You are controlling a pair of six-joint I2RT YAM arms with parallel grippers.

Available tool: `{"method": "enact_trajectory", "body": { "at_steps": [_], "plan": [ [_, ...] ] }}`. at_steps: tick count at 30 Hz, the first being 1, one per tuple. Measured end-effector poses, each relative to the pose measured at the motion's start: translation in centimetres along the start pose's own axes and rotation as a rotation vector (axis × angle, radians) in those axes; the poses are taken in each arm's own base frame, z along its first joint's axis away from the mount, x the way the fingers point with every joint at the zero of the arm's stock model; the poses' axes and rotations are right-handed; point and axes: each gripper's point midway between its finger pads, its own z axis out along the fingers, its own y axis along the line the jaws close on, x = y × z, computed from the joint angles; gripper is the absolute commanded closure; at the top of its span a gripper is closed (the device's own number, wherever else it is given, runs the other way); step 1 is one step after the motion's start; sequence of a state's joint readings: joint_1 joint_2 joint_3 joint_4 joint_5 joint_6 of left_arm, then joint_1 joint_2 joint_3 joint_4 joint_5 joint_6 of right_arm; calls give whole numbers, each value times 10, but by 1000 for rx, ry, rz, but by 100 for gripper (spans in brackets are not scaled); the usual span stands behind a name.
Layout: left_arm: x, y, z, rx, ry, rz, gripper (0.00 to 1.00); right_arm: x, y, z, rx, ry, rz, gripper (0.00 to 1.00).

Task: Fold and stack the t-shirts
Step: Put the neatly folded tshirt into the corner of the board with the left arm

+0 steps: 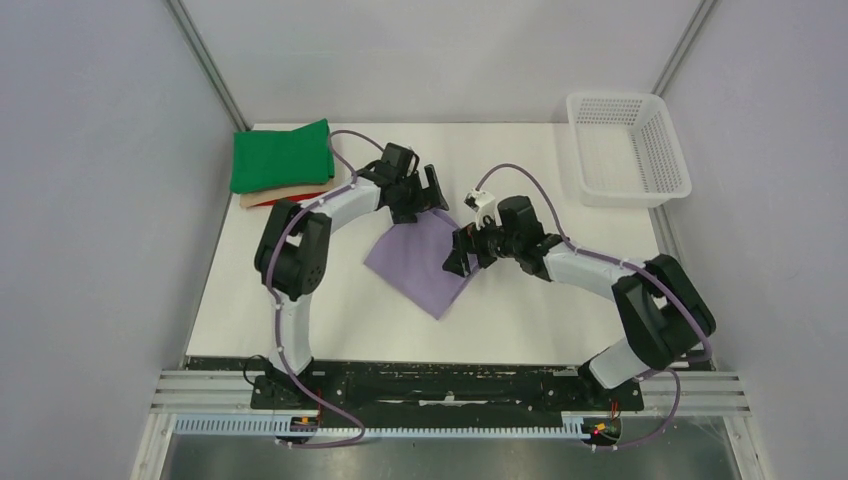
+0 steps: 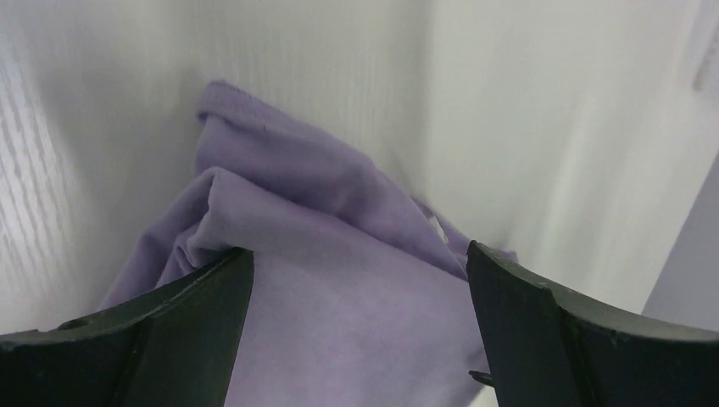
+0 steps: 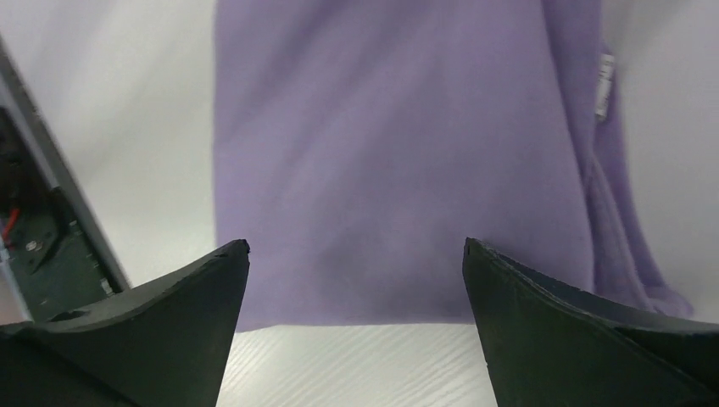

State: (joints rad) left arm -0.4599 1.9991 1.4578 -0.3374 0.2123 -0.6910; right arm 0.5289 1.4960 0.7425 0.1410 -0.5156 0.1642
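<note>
Pincers both stand wide and empty: the left pincer (image 2: pixel 356 263) sits over a rumpled far corner of the lavender t-shirt (image 1: pixel 418 268), and the right pincer (image 3: pixel 356 250) sits over its flat side edge, with the neck label (image 3: pixel 604 85) off to its right. Cloth this thin and limp will likely sag and slide on the worktop (image 1: pixel 520 320), so pinch doubled hems at the corners. The folded green t-shirt (image 1: pixel 282 155) lies well apart, off to the left pincer's left.

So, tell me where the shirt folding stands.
Done: the green t-shirt sits folded at the far-left corner. In hand: the lavender t-shirt lies partly folded mid-table, with the left gripper and right gripper open over it. Left: finish folding, then stack it.
</note>
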Motion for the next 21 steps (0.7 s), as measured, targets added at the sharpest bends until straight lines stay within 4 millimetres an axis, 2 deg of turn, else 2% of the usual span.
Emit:
{"method": "enact_trajectory", "body": {
  "at_steps": [4, 8, 12, 15, 21],
  "plan": [
    [2, 12, 27, -44, 36, -13, 0, 9, -35, 13, 136, 52, 26, 2],
    [-5, 11, 28, -60, 23, -12, 0, 21, -76, 19, 286, 93, 65, 2],
    [-3, 18, 29, -86, 14, -12, 0, 8, -101, 26, 361, 67, 77, 2],
    [3, 25, 22, -96, -6, -10, 0, 2, -114, 26, 414, 50, 72, 2],
    [40, 40, -10, -102, 19, -23, 0, 0, -121, 22, 438, 53, 24, 2]
  ]
}}
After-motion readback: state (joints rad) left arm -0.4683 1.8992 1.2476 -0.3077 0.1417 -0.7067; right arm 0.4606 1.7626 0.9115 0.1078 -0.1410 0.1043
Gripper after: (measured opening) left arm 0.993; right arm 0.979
